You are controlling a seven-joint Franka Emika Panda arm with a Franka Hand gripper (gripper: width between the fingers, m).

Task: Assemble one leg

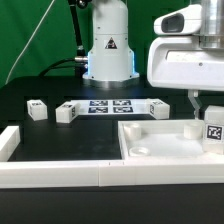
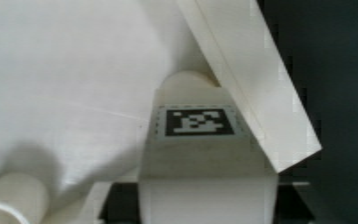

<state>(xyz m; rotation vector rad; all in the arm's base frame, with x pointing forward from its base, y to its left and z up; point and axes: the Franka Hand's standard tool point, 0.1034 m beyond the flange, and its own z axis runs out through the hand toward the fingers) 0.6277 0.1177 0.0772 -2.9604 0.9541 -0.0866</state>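
The leg (image 1: 213, 130) stood at the exterior view's right, upright over the large white tray-like tabletop piece (image 1: 150, 150), its tag facing the camera. The pincer (image 1: 203, 105) was closed on the leg from above, one finger visible beside it. In the wrist view the leg (image 2: 197, 125) filled the middle, tag toward the lens, with the tabletop's raised rim (image 2: 247, 80) slanting close alongside.

The main risk, as I judged it, was misalignment: whether the leg's end met any socket was hidden, so a push down could jam it against the rim or tilt it in the grip. A slip would drop it inside the tray.

Farther off on the black counter (image 1: 60, 135), three spare blocks (image 1: 37, 110) (image 1: 66, 112) and the marker board (image 1: 108, 106) lay well apart from the work.
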